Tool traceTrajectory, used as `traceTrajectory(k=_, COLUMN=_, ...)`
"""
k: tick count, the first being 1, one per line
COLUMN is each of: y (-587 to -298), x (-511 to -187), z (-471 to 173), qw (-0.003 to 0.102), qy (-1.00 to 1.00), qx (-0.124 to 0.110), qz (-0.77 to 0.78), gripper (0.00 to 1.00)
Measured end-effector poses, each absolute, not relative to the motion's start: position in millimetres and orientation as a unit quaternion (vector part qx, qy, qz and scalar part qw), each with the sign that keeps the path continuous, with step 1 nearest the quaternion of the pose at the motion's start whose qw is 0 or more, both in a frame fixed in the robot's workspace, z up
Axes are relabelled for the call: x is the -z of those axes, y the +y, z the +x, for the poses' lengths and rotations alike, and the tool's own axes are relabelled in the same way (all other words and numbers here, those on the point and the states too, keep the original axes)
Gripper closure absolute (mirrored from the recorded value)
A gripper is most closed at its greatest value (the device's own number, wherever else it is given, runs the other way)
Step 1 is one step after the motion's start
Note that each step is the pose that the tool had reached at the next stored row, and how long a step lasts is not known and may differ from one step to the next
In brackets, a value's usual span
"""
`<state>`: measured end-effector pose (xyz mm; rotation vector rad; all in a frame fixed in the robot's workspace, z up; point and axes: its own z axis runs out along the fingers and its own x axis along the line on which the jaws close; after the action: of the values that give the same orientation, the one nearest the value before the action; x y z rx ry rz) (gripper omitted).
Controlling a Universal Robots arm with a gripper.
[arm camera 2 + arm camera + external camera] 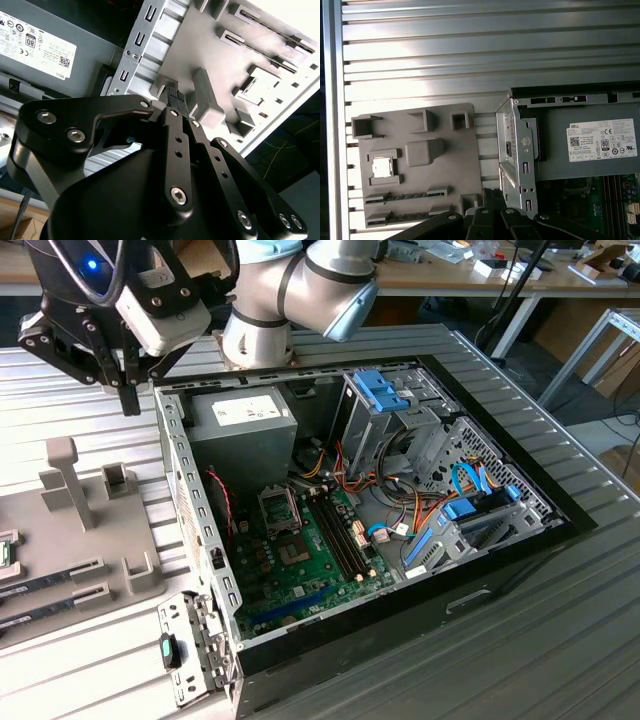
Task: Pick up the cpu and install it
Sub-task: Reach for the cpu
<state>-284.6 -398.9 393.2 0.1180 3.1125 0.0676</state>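
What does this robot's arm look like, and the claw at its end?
The arm is made of thick rounded silver-grey tubes with a pale blue cap on a joint. Its end effector is matte black, built of flat bars pinned with silver screws. A blue light, a pale grey box and a black cable sit above it.

Brightly, evenly lit from overhead in the exterior view; soft shadow inside the computer case [185, 480], blue glow [90, 265] at the exterior view's upper left. Pale glare bands along the ribbed worktop [420, 50] in the first wrist view. Washed-out grey tray [280, 30] beyond the dark claw [172, 97] in the second wrist view.
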Motion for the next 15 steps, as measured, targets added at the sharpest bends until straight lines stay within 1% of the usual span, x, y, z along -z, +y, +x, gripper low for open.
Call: traceTrajectory(k=15, y=-399, x=-393, z=-298, qw=0.013, qy=0.999, qx=-0.022, qz=0.038, gripper=0.89)
